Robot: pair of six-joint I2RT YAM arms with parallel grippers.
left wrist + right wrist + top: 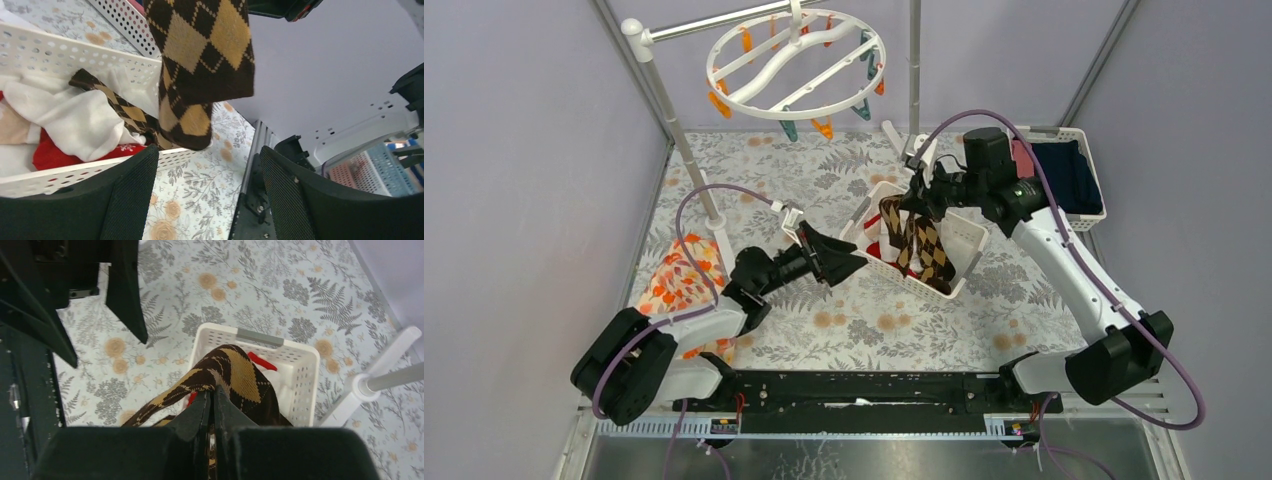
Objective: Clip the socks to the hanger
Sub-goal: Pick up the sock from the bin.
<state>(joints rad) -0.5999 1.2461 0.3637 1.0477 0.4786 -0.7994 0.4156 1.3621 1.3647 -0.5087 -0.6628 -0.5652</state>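
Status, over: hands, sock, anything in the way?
Right hand shut on brown-and-tan argyle sock, hanging above white perforated basket. Left hand open, empty, near sock's lower end. Round white plastic hanger bare of socks; nothing seen blocking.

Robot test cell in a lab, dressed as a laundry corner. Plain grey-lilac wall panels [514, 150] in a metal frame [1102, 58] box it in. Left arm [714, 320] and right arm [1064, 260] are bolted to a black rail [864, 385] at the near edge. Floral-print tabletop [874, 320]; round hanger [754, 108] with pegs [822, 128] on a white pole [674, 120].
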